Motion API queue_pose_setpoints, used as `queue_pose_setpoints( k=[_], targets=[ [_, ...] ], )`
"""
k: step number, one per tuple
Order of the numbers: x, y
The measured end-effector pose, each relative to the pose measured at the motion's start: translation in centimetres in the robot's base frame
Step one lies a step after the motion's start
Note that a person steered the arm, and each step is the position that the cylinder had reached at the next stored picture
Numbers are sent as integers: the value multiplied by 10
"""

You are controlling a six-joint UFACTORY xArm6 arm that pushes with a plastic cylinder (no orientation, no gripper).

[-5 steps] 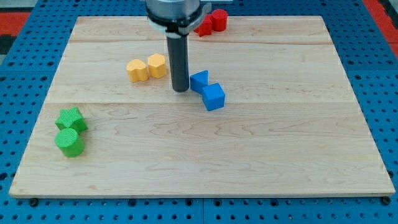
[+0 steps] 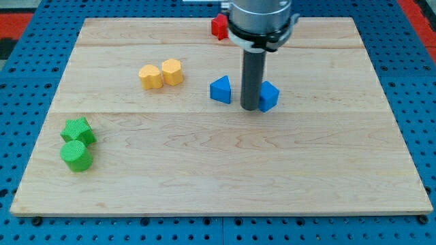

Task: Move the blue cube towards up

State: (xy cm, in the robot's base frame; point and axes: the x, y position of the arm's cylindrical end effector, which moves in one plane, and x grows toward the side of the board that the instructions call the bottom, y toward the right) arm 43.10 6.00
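The blue cube [image 2: 268, 96] lies right of the board's middle, partly hidden behind my rod. My tip [image 2: 250, 107] rests on the board against the cube's left side. A blue triangular block [image 2: 220, 90] lies a short way to the left of the tip, apart from the cube.
Two yellow blocks [image 2: 161, 73] sit side by side at the upper left. A green star-like block [image 2: 77, 130] and a green cylinder [image 2: 76, 156] sit at the left edge. A red block [image 2: 219, 26] shows at the top, partly hidden by the arm. The wooden board [image 2: 204, 177] ends at blue pegboard.
My tip has moved right, from left of the blue triangular block to between the two blue blocks. The blue cube has shifted right and slightly up, away from the triangular block.
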Motion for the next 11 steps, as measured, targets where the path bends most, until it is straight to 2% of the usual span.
queue_pose_setpoints(
  k=[1, 4, 5, 9, 10, 11],
  targets=[
    [-14, 13],
    [-16, 103],
    [-32, 123],
    [-184, 85],
    [-174, 91],
    [-90, 91]
  ],
)
